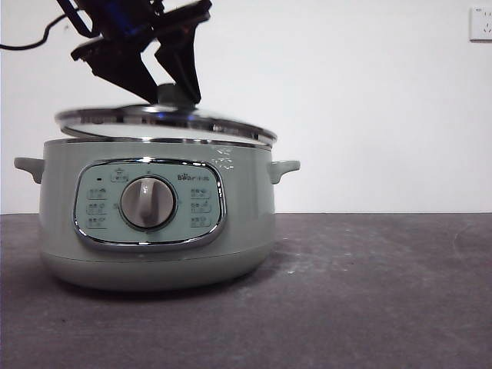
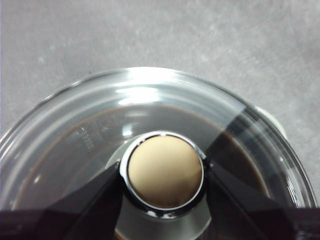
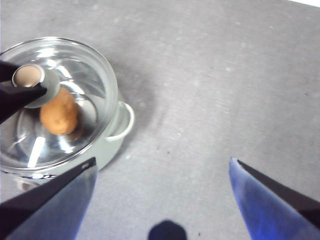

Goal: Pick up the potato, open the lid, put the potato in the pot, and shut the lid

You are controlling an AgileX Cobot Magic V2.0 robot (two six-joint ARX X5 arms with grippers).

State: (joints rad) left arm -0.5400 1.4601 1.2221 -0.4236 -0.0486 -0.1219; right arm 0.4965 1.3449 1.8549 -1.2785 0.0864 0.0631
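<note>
Pot foreground, potato inside: my left gripper, clamped on the lid knob, must seat it squarely; right gripper waits, jaws apart.

Potato inside pot on table, lid tilted just above the pot's rim.

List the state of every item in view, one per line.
Lid: tilted, just above the pot rim, held by its knob.
Pot: upright on the table, not fully closed.
Potato: inside the pot, seen through the glass.
Left gripper: shut on the knob.
Right gripper: open, empty, above the table beside the pot.
</note>
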